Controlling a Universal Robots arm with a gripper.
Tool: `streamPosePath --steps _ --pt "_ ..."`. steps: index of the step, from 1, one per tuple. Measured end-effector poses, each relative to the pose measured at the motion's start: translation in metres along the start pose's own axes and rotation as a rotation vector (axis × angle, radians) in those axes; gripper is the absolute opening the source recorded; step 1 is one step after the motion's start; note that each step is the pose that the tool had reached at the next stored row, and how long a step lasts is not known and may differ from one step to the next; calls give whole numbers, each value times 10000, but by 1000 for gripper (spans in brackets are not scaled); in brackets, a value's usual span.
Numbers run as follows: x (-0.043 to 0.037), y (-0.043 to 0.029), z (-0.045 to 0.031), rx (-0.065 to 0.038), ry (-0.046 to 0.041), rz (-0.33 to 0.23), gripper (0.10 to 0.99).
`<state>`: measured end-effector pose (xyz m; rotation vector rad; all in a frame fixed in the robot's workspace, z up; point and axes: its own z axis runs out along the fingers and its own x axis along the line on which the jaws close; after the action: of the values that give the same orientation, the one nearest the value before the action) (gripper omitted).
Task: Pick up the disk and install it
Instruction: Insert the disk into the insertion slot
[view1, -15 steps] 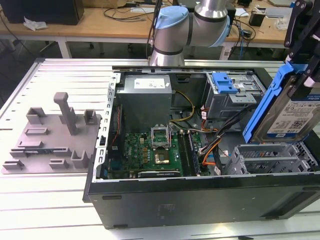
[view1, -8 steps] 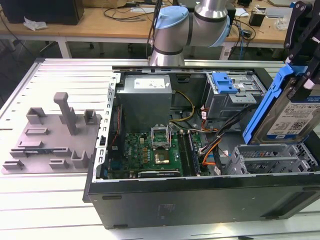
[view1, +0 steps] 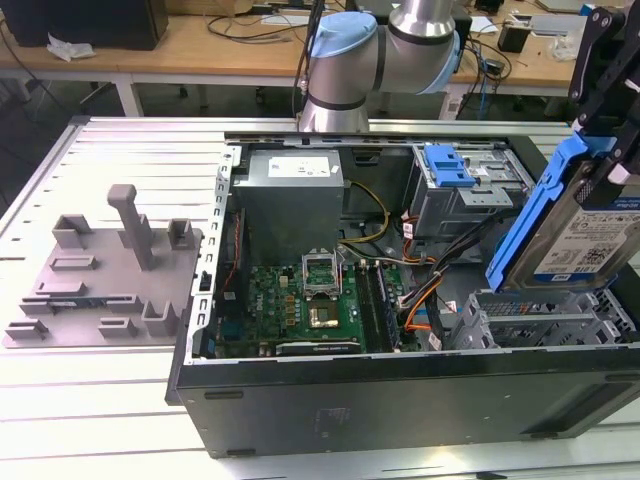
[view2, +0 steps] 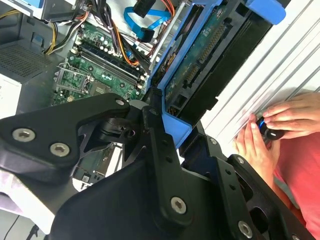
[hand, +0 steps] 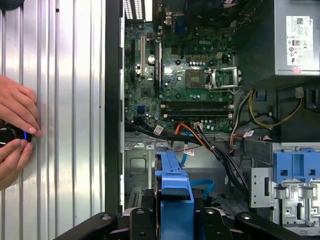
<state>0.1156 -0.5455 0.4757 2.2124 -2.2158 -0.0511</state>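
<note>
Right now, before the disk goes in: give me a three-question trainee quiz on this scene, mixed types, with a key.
1. True or false: the disk is seated in the case.
2. In the exterior view, the grey tray lies: A) to the left of the case, B) to its right, C) inside it.
3. What is the gripper shut on?
Key: 1 false, it is held tilted above the case; 2 A; 3 the disk.
</note>
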Motion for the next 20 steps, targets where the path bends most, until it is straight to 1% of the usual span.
streamPosePath --steps 4,20 --pt "7 -1 39 0 -1 -17 369" --pt "14 -3 119 -1 0 -39 369"
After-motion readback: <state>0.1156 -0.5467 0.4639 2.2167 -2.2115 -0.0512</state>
